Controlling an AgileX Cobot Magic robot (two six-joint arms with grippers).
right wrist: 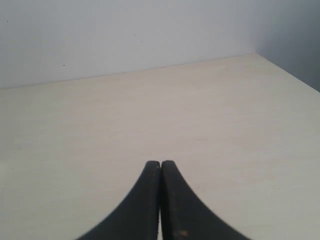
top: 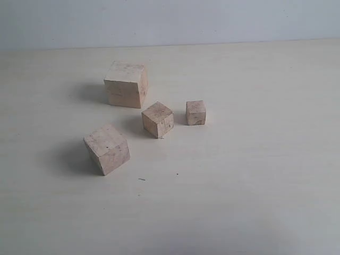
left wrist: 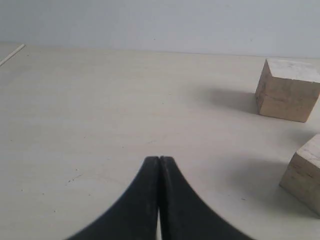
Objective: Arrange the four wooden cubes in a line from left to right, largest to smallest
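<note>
Pale table (top: 255, 175), light wall (top: 170, 21) behind it. Four wooden cubes in a loose cluster left of centre in the exterior view, none touching another.

Largest cube (top: 126, 84): at the back of the cluster, flat on the table, shadow thrown to its left. Also seen in the left wrist view (left wrist: 288, 90), with a faint seam line across one side.

Second-largest cube (top: 107, 149): nearest the camera and farthest left, well apart from the largest. Turned so one edge faces forward. Brown specks on the top face.

Third cube (top: 158, 119): mid-cluster, near the largest cube's front right corner. Also turned edge-forward, with darker grain on its right face.

Smallest cube (top: 195, 112): just beside the third on its right, with a narrow gap between them. Sits roughly square to the camera.

Left wrist view also catches part of one more cube at the frame edge; cannot tell which one.

Left claw (left wrist: 159, 162): dark fingers pressed together tip to tip, nothing between them, well above bare table, with the cubes off to one side.

Right claw (right wrist: 160, 164): fingers likewise closed against each other and empty, over bare table near the table's corner by the wall. No cube in its view.

Neither claw appears in the exterior view.
</note>
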